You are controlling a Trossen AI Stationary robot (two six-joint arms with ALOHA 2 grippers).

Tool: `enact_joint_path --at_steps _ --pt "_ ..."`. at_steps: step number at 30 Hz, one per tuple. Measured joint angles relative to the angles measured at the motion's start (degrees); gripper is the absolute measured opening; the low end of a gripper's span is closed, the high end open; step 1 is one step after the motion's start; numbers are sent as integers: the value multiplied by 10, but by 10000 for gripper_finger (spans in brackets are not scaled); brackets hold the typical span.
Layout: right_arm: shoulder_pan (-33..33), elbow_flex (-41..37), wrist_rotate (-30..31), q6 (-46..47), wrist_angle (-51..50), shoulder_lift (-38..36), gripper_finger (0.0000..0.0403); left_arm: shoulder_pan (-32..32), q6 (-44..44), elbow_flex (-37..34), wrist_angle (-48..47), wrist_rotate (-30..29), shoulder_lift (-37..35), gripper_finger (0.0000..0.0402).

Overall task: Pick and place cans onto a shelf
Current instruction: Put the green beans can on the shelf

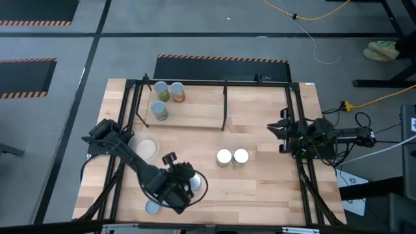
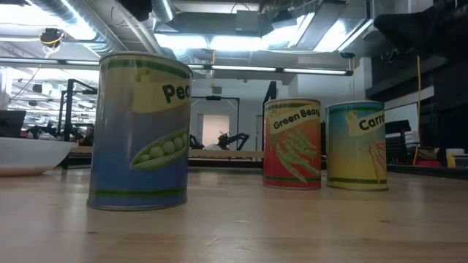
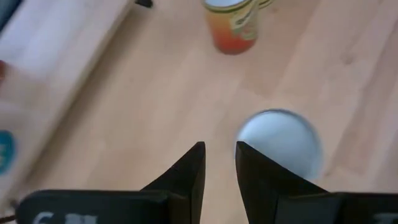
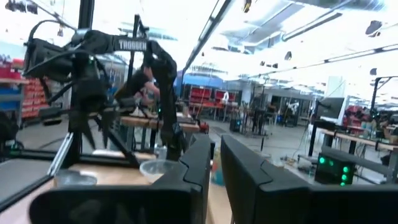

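Three cans (image 1: 160,91), (image 1: 177,91), (image 1: 159,110) stand upright on the shelf (image 1: 195,114) at the table's far side. Two more cans (image 1: 224,157), (image 1: 240,156) stand mid-table; in the low view they show a green-beans label (image 2: 292,144) and a carrots label (image 2: 357,146). A peas can (image 1: 196,184) (image 2: 139,131) stands near the front, with its grey-blue top (image 3: 280,140) just beside my left gripper (image 1: 185,188) (image 3: 219,163). That gripper points down, is open by a narrow gap, and is empty. Another can (image 1: 154,207) stands at the front edge. My right gripper (image 1: 276,129) (image 4: 216,149) is open a crack and empty at the table's right.
A pale shallow dish (image 1: 144,147) (image 2: 29,155) sits left of centre, under my left arm. The shelf's black posts (image 1: 225,104) rise at the far side. Bare wood lies between the mid-table cans and the shelf.
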Motion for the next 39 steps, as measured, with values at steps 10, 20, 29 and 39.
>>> enact_joint_path --at_steps 10,20,29,39 --pt "0 42 30 83 3 5 133 -13 -18 0 52 0 0 82" --pt "-1 161 16 102 -59 135 175 -13 -17 0 53 0 0 82" --pt "-1 326 14 100 -203 342 171 -13 -12 0 53 -1 0 82" --pt "-1 467 -72 56 -317 539 171 -13 -12 0 53 -1 0 82"
